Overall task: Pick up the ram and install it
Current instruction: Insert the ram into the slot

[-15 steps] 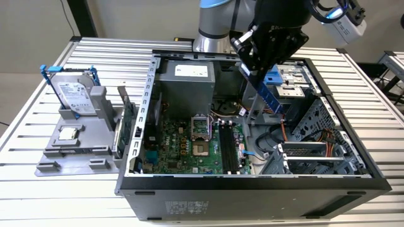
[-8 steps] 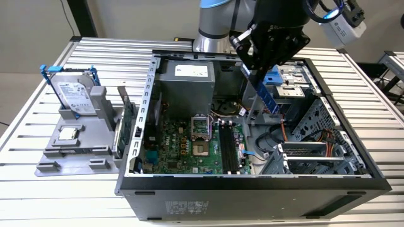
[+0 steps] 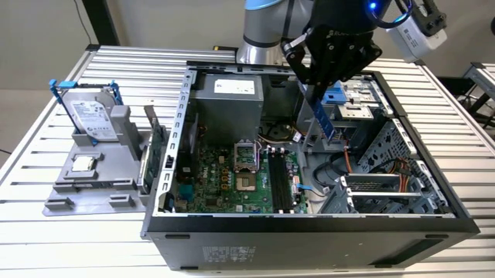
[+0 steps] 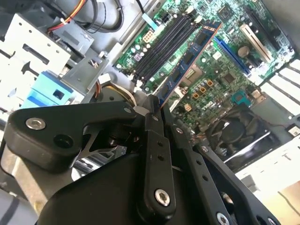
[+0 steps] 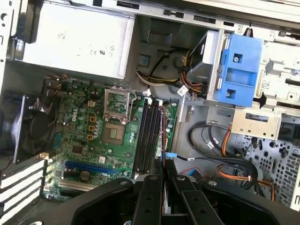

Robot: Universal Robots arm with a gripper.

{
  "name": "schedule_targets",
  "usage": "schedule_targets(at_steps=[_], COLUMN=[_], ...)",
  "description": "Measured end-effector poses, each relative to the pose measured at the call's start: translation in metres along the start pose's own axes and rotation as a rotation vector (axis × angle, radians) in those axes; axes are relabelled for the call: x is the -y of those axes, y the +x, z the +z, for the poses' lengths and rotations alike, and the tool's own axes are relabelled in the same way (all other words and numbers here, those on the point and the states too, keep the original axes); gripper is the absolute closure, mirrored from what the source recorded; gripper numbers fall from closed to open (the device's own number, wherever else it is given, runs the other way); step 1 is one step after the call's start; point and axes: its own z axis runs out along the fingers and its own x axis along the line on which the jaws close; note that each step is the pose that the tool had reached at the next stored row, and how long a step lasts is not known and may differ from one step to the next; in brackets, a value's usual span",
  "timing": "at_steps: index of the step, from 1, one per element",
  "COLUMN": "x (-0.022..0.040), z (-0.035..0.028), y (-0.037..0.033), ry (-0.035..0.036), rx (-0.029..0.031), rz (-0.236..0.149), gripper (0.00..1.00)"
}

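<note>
My black gripper (image 3: 323, 81) hangs over the open computer case (image 3: 309, 223), shut on the top end of the ram (image 3: 325, 116). The ram is a long blue-black stick that points down into the case, tilted, above and to the exterior view's right of the black memory slots (image 3: 280, 179). In the second wrist view the ram (image 4: 187, 61) runs out from between the fingers (image 4: 152, 115) toward the slots (image 4: 164, 42) on the green motherboard (image 4: 220, 61). In the first wrist view the ram (image 5: 162, 136) appears edge-on beside the slots (image 5: 147, 133), clear of them.
A grey stand (image 3: 89, 194) left of the case carries a hard drive (image 3: 93, 116), a small silver chip (image 3: 83, 164) and an upright green card (image 3: 155, 145). Inside the case are the power supply (image 3: 224, 98), the processor socket (image 5: 115, 133), a blue drive bracket (image 5: 239, 70) and orange and black cables (image 5: 220, 145).
</note>
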Motion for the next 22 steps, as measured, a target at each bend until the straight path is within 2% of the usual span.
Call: schedule_targets(at_steps=[7, 13, 22], x=[-0.0001, 0.0000, 0.0000], z=[-0.0001, 0.0001, -0.0001], y=[0.0001, 0.0001, 0.0001], ry=[0.0008, 0.0008, 0.0015], rx=[0.0029, 0.0042, 0.0044], rz=[0.086, 0.145, 0.156], gripper=[1.00, 1.00, 1.00])
